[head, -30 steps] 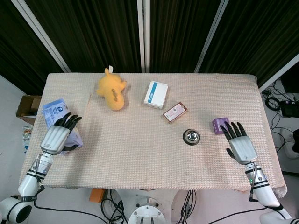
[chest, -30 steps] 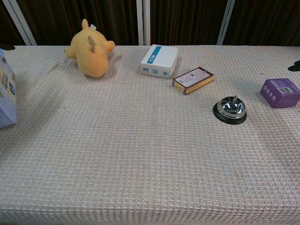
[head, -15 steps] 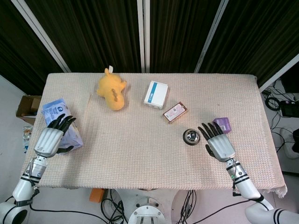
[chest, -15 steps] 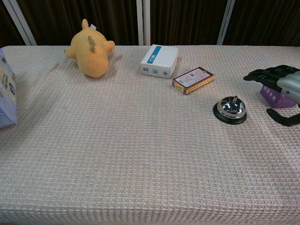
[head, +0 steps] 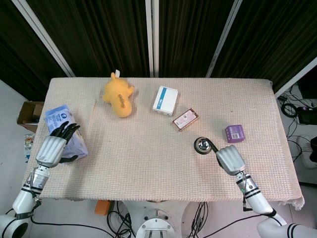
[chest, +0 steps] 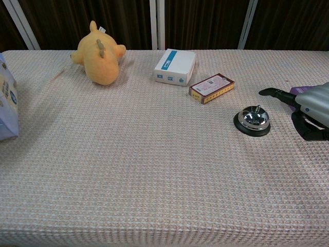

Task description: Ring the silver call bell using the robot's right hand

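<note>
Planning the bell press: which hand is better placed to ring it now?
Right hand: it sits just beside the silver call bell, one finger extended toward it. The left hand hovers over the bag on the table's left side.

From my chest view the right hand (chest: 312, 109) is cut by the right frame edge; I only get one dark finger reaching toward the call bell (chest: 253, 119) and curled fingers below, so I can't judge whether anything touches the bell. The purple box (chest: 295, 90) is nearly all hidden behind that hand. At the left edge the blue-and-white bag (chest: 7, 103) shows only a sliver. In my head view the left hand (head: 52, 148) covers part of the bag in the lower left, and I can't tell if it grips it. Print on the white box (head: 165, 100) and the red packet (head: 185, 119) is too small to read.
</note>
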`<state>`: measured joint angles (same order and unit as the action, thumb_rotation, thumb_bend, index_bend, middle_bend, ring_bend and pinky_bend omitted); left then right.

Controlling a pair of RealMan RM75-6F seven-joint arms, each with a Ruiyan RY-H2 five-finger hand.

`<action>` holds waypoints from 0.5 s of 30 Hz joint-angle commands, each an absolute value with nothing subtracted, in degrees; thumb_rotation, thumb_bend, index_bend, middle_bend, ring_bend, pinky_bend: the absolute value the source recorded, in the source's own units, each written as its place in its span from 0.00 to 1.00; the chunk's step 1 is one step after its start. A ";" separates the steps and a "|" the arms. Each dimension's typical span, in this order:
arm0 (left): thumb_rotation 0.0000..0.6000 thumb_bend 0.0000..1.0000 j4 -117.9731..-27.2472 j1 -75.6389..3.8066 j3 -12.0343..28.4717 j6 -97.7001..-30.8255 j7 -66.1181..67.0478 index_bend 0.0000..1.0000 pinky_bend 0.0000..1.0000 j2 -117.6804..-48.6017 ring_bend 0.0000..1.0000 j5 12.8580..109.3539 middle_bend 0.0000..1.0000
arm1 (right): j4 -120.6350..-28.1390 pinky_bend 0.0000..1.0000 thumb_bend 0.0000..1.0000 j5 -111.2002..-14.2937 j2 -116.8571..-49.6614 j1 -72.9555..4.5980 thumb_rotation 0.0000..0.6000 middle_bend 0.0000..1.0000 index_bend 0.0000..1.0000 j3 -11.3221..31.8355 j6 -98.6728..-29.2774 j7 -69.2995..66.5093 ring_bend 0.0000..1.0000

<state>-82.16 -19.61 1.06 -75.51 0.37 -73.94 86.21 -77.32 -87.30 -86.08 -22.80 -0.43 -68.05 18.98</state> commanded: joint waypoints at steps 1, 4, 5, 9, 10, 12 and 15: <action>0.97 0.07 -81.92 -19.59 1.01 -75.27 0.04 0.11 0.22 -74.03 0.05 86.31 0.11 | -77.90 0.86 0.78 -85.97 -85.87 -22.63 1.00 0.83 0.00 -0.33 -66.92 19.68 0.79; 0.97 0.07 -81.59 -19.64 1.01 -75.01 -0.09 0.11 0.22 -74.18 0.05 86.45 0.11 | -78.09 0.86 0.78 -84.97 -85.81 -22.68 1.00 0.83 0.00 -0.19 -65.92 19.92 0.78; 0.97 0.07 -81.50 -19.65 1.03 -74.93 -0.08 0.11 0.22 -74.23 0.05 86.44 0.11 | -78.09 0.86 0.78 -84.76 -85.84 -22.66 1.00 0.83 0.00 -0.21 -65.72 20.08 0.78; 0.97 0.07 -81.15 -19.73 1.13 -74.44 -0.26 0.11 0.22 -74.44 0.05 86.28 0.11 | -77.93 0.86 0.78 -84.35 -86.18 -22.58 1.00 0.83 0.00 -0.30 -65.31 20.51 0.78; 0.97 0.07 -81.02 -19.72 1.16 -74.42 -0.31 0.11 0.22 -74.51 0.05 86.31 0.11 | -77.85 0.86 0.78 -84.43 -86.28 -22.59 1.00 0.83 0.00 -0.31 -65.32 20.41 0.78; 0.97 0.07 -80.87 -19.70 1.21 -74.45 -0.40 0.11 0.22 -74.59 0.05 86.38 0.11 | -77.66 0.86 0.78 -85.08 -86.49 -22.65 1.00 0.83 0.00 -0.33 -65.76 19.90 0.78; 0.97 0.07 -80.83 -19.66 1.30 -74.55 -0.43 0.11 0.22 -74.57 0.05 86.47 0.11 | -77.42 0.86 0.78 -86.10 -86.73 -22.70 1.00 0.83 0.00 -0.30 -66.61 18.99 0.79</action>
